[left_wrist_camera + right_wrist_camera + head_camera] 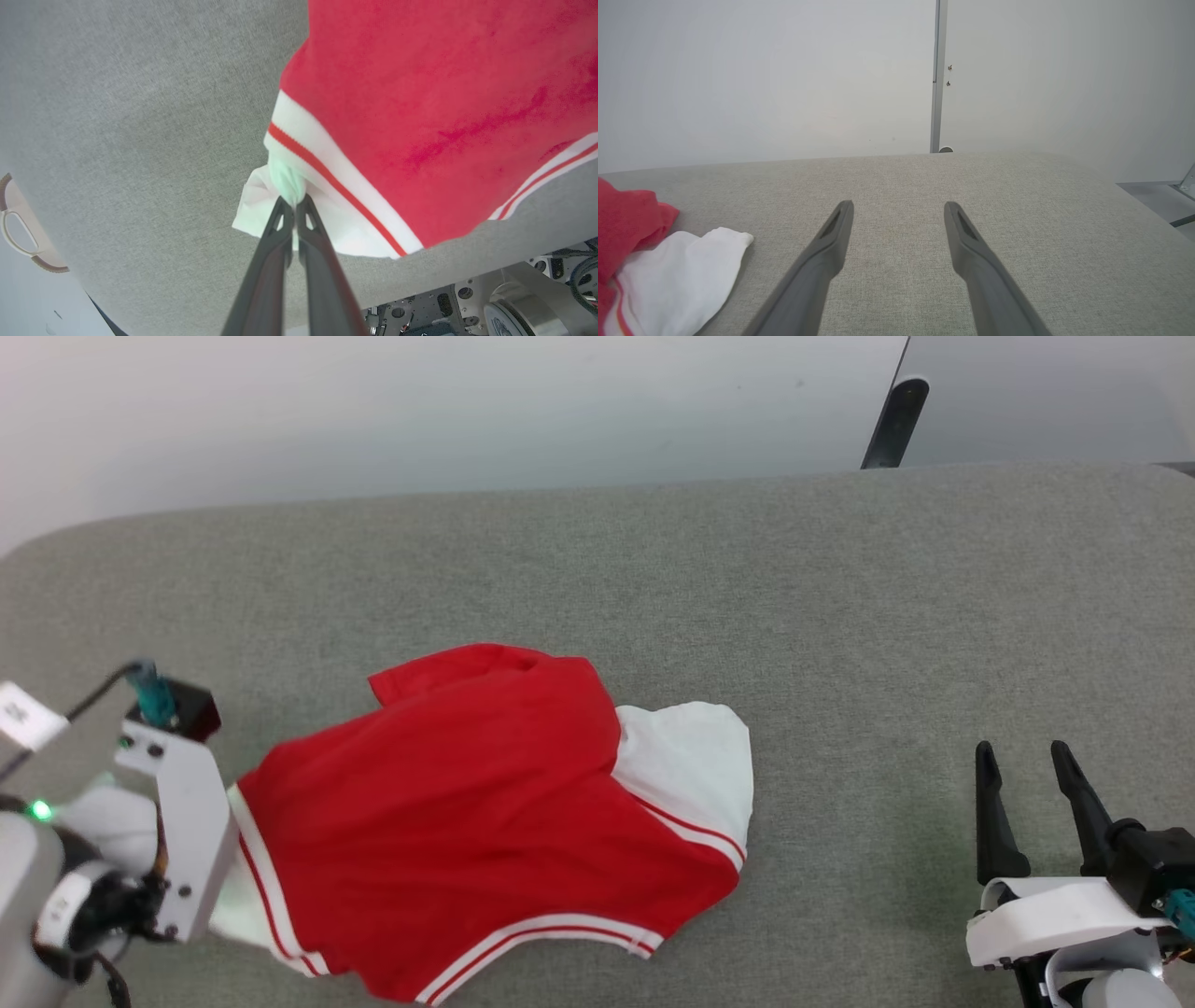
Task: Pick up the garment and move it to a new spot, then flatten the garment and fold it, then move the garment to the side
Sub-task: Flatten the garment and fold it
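Observation:
The garment [467,812], a bright red shirt with white sleeves and striped trim, lies rumpled on the grey padded table [840,616] left of the middle. My left gripper [294,205] is shut on a bunch of its white sleeve fabric at the shirt's left end; in the head view its white wrist housing [182,831] hides the fingers. The red body [444,93] spreads away from that grip. Over bare table at the lower right, my right gripper [1022,756] stands open and holds nothing. In the right wrist view its fingers [831,242] stand wide apart, the garment's other white sleeve [677,275] far to their left.
The table's far edge meets a pale wall [467,411], with a dark post [894,422] at the back right. A beige handled thing [18,233] sits off the table's edge in the left wrist view. The robot's base [467,308] shows below the near edge.

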`<state>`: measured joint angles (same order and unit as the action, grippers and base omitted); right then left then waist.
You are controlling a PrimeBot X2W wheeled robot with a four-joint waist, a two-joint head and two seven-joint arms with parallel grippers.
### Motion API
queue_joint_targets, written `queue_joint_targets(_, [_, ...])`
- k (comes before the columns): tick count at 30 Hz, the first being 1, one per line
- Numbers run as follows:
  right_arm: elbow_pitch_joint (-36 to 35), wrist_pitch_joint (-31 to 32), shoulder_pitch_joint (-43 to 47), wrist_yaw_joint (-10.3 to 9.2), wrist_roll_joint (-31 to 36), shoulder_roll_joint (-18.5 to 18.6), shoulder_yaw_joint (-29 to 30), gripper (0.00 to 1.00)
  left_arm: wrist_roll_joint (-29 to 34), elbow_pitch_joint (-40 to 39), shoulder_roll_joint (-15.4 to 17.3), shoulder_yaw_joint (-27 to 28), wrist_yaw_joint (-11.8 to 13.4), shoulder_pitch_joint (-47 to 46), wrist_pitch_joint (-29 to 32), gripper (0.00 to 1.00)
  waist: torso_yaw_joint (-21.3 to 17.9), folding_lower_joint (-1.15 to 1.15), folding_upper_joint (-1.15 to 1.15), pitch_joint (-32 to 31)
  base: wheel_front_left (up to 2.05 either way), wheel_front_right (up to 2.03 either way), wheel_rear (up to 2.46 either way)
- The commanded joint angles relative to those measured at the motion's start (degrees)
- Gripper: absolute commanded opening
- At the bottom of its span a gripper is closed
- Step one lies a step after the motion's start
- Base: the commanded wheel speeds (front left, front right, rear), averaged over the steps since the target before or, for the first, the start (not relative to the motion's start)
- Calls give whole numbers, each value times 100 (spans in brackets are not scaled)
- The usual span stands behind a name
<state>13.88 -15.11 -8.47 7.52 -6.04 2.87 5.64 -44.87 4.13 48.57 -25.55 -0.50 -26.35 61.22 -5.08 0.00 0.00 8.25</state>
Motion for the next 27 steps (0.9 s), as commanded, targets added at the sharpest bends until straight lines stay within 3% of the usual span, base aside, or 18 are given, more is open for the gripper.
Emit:
queue_joint_targets(1, [4,-7,6,-6,29,3,-23,100,74,169,-55,-51,-35,98,-91,0,-13,0,0,18,0,0,0])
queue_joint_targets(9, [32,-7,38,-6,36,3,-110,100,161,1222,-392,-186,-125,198,-616,0,-15,0,0,10,0,0,0])
queue_joint_targets(12, [46,-7,47,-6,55,2,-139,100,136,1437,-465,-169,-140,164,-742,11,1,0,0,-22,0,0,0])
queue_joint_targets(13, [57,-7,50,-6,64,2,-153,100,144,1515,-487,-156,-135,132,-809,22,14,0,0,-42,0,0,0])
queue_joint_targets(14, [67,-7,59,-6,68,3,-158,100,159,1561,-510,-132,-125,85,-890,44,34,0,0,-69,0,0,0])
queue_joint_targets(15, [80,-7,73,-6,80,3,-169,100,144,1600,-552,-98,-96,47,-958,95,60,0,0,-103,0,0,0])
queue_joint_targets(16, [91,-7,86,-6,80,2,-176,100,135,1619,-574,-86,-97,32,-1015,100,87,0,0,-140,0,0,0])
queue_joint_targets(27, [241,55,212,-6,280,3,-380,100,328,1008,-695,4,85,-93,-1585,100,663,0,0,-672,0,0,0])
